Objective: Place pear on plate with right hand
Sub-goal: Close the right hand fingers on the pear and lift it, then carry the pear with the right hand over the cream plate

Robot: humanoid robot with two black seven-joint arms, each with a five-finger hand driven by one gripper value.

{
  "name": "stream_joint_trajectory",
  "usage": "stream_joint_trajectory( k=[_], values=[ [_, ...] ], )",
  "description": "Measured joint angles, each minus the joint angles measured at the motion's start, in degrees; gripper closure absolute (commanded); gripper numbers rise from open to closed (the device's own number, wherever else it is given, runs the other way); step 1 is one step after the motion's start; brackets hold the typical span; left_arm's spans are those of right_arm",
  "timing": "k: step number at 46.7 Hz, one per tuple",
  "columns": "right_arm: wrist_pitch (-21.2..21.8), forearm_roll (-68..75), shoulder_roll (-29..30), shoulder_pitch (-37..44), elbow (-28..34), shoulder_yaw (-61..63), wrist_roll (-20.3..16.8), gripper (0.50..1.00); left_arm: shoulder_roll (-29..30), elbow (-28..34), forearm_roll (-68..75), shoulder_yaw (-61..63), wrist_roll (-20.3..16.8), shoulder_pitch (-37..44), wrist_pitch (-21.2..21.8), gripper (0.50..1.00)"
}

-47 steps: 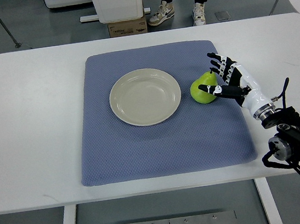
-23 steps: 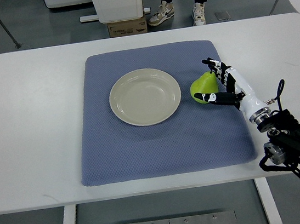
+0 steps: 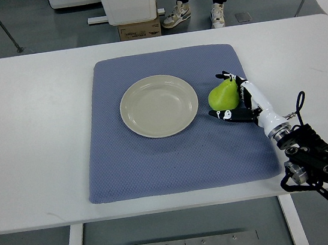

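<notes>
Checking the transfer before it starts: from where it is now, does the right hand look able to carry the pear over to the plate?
Probably yes. The right hand is already cupped around the pear, which sits on the blue mat just right of the plate. Nothing lies between them, and the plate is empty.

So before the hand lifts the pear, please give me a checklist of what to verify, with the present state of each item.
1. Right hand at the pear: ok, fingers curl around it.
2. Grip firm enough to lift: cannot tell.
3. Pear off the blue mat: not ok, it seems to rest there.
4. Plate empty: ok.
5. Path from pear to plate free: ok.
6. Left hand out of the way: ok, not in view.
</notes>
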Motion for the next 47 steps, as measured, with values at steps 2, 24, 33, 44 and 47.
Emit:
stream_joint_trajectory(
  k=[2, 24, 33, 44, 47],
  values=[
    [0.0, 0.0, 0.03, 0.06, -0.4, -0.23, 0.0, 0.557, 0.0, 0.0, 0.0, 0.0, 0.0, 0.0, 0.0, 0.5],
    [0.07, 0.09, 0.42, 1.82, -2.67, -1.11, -0.01, 1.0, 0.0, -0.01, 0.0, 0.0, 0.0, 0.0, 0.02, 0.5],
    [0.08, 0.51, 0.47, 3.68, -2.52, -0.54, -0.02, 1.0, 0.0, -0.01, 0.0, 0.0, 0.0, 0.0, 0.02, 0.5],
    [0.01, 0.8, 0.57, 6.54, -2.25, -0.31, -0.02, 1.0, 0.0, -0.01, 0.0, 0.0, 0.0, 0.0, 0.01, 0.5],
    [0.0, 0.84, 0.59, 7.67, -2.17, -0.31, -0.02, 1.0, 0.0, 0.0, 0.0, 0.0, 0.0, 0.0, 0.01, 0.5]
  ],
)
